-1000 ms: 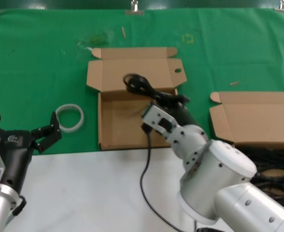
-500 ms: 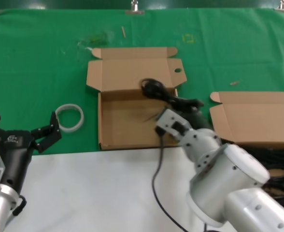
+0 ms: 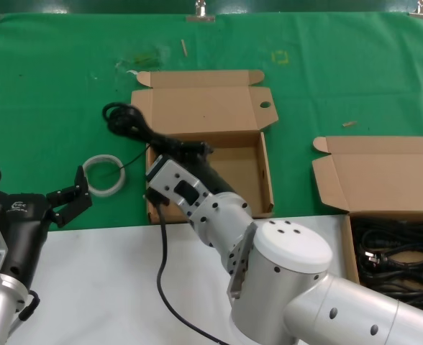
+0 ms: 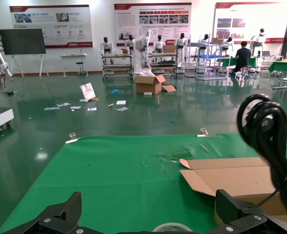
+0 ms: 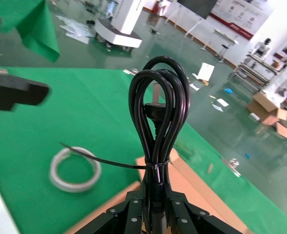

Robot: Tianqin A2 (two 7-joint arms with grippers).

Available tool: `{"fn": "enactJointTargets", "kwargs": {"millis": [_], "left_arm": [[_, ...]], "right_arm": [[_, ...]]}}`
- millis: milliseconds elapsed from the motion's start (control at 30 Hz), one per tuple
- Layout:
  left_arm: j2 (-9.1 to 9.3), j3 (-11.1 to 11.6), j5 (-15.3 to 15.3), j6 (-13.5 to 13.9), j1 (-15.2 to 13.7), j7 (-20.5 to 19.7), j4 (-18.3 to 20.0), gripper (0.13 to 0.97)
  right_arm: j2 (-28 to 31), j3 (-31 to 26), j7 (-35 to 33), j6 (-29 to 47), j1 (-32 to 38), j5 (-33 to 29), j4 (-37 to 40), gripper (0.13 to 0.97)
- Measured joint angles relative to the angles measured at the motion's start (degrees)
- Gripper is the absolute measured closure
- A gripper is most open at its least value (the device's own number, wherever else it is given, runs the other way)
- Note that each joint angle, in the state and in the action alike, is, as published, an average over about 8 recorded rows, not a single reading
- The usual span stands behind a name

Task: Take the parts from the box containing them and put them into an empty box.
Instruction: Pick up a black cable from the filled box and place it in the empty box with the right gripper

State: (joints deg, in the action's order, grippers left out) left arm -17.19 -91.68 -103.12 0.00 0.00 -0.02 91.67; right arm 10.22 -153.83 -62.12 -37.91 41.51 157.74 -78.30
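Observation:
My right gripper is shut on a black power cord and holds it above the back left corner of the empty box. That box has a lid tab with a small round hole. The coil sticks out left past the lid, over the green cloth, and my right arm's own cable hangs down over the white table. In the right wrist view the coil stands up from my closed right gripper. The box containing more cords is at the lower right. My left gripper is open, parked at the left.
A white tape ring lies on the green cloth left of the empty box, between both grippers; it also shows in the right wrist view. The full box's lid stands open at right. The white table edge runs along the front.
My right gripper has swung left with the cord, from the empty box's right side across it to its back left corner. The left arm has not moved.

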Motion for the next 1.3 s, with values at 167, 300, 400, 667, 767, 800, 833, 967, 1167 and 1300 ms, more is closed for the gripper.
{"fn": "enactJointTargets", "kwargs": {"millis": [167,300,400,667,767,800,833,967,1167,1300], "left_arm": [[0.0,0.0,0.0,0.0,0.0,0.0,0.0,0.132],[0.0,0.0,0.0,0.0,0.0,0.0,0.0,0.132],[0.0,0.0,0.0,0.0,0.0,0.0,0.0,0.132],[0.0,0.0,0.0,0.0,0.0,0.0,0.0,0.132],[0.0,0.0,0.0,0.0,0.0,0.0,0.0,0.132],[0.0,0.0,0.0,0.0,0.0,0.0,0.0,0.132],[0.0,0.0,0.0,0.0,0.0,0.0,0.0,0.132],[0.0,0.0,0.0,0.0,0.0,0.0,0.0,0.132],[0.0,0.0,0.0,0.0,0.0,0.0,0.0,0.132],[0.0,0.0,0.0,0.0,0.0,0.0,0.0,0.132]], "right_arm": [[0.2,-2.7,2.6,-0.4,1.0,0.0,0.0,0.897],[0.6,-3.4,3.2,-0.8,1.1,0.0,-0.1,0.897],[0.9,-3.6,3.3,-1.0,0.9,0.0,-0.2,0.897],[1.6,2.9,-4.4,-2.3,-3.3,0.0,0.1,0.897],[1.7,8.1,-10.2,-2.7,-6.1,0.0,0.3,0.897],[1.8,9.8,-12.0,-2.8,-7.0,0.0,0.4,0.897],[1.8,11.4,-13.7,-2.9,-7.8,0.0,0.5,0.897],[1.9,17.0,-19.8,-2.9,-10.5,0.0,0.8,0.897],[1.9,21.8,-24.9,-2.5,-12.4,0.0,1.3,0.897],[1.8,22.5,-25.6,-2.1,-12.6,0.0,1.5,0.897]]}}
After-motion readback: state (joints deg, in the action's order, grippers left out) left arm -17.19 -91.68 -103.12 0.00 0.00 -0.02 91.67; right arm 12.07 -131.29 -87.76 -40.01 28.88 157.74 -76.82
